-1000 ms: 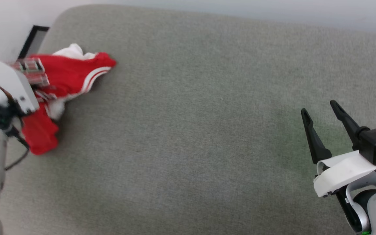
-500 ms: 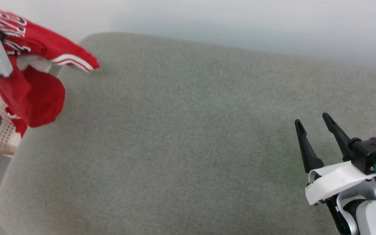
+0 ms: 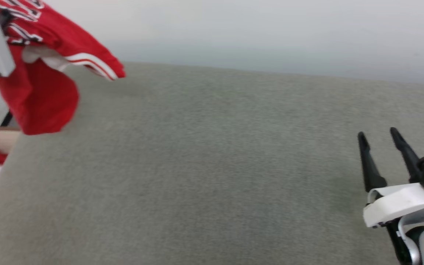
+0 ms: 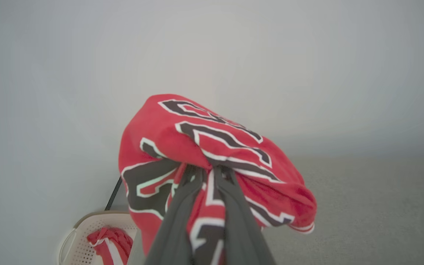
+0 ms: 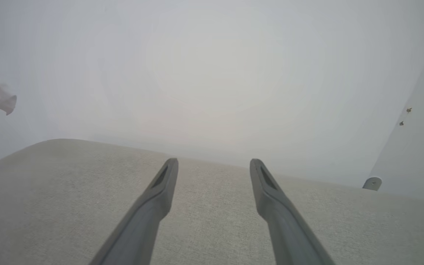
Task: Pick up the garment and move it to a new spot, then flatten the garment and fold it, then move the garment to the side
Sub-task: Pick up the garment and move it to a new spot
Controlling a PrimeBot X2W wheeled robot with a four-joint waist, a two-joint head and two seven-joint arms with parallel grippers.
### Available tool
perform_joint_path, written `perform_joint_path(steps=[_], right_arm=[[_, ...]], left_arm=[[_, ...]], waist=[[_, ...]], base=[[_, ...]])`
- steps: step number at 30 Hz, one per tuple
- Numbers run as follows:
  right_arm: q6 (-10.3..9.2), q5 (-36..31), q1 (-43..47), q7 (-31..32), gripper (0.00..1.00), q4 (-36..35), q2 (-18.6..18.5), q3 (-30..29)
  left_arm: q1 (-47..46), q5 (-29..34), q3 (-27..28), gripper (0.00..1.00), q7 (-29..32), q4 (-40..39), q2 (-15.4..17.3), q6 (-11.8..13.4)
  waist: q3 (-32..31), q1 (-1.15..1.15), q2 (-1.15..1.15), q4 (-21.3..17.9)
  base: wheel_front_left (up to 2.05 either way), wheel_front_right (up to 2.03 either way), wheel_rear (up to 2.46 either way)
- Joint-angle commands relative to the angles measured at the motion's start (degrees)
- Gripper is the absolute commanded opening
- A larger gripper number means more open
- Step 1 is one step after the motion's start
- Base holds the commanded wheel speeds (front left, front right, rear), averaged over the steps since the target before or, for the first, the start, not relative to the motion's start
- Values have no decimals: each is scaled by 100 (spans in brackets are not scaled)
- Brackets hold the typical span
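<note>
Garment (image 3: 39, 95) up off cushion (image 3: 212, 165) since a second ago, now dangling bunched at far left, pinched in left gripper (image 4: 208, 172). Right gripper (image 3: 377, 132) spread, empty. Pickup done; placing, flattening, folding, moving aside all left.

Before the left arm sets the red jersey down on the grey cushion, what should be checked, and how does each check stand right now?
1. Left gripper grip on the garment: ok, its fingers are pinched shut into the fabric.
2. Garment lifted off the cushion: ok, it hangs in the air from the left gripper.
3. Right gripper free to help: ok, open and holding nothing.
4. Landing spot: ok, plain grey fabric between the two arms.
5. Garment ready to flatten: not ok, it hangs bunched, lettering outward.
</note>
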Motion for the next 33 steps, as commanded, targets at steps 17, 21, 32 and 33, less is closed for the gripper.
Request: perform_joint_path(steps=[17, 21, 32, 33], right_arm=[[0, -220, 110, -217, 100, 300, 42, -769], [0, -222, 139, -270, 100, 351, 128, -814], [0, -154, 189, -462, 100, 628, 285, -719], [0, -152, 196, -478, 100, 653, 295, -719]], left_arm=[[993, -93, -580, 0, 1427, -3526, -470, 1228], [1165, -67, -826, 0, 1504, -3872, -670, 1324], [2016, -21, -1424, 0, 1450, -3673, -853, 1326], [2115, -16, -1462, 0, 1454, -3610, -838, 1342]], waist=[[-28, 0, 0, -1426], [31, 0, 0, -1597], [154, 0, 0, -1800], [163, 0, 0, -1806]], base=[[0, 0, 0], [0, 0, 0], [0, 0, 0], [0, 0, 0]])
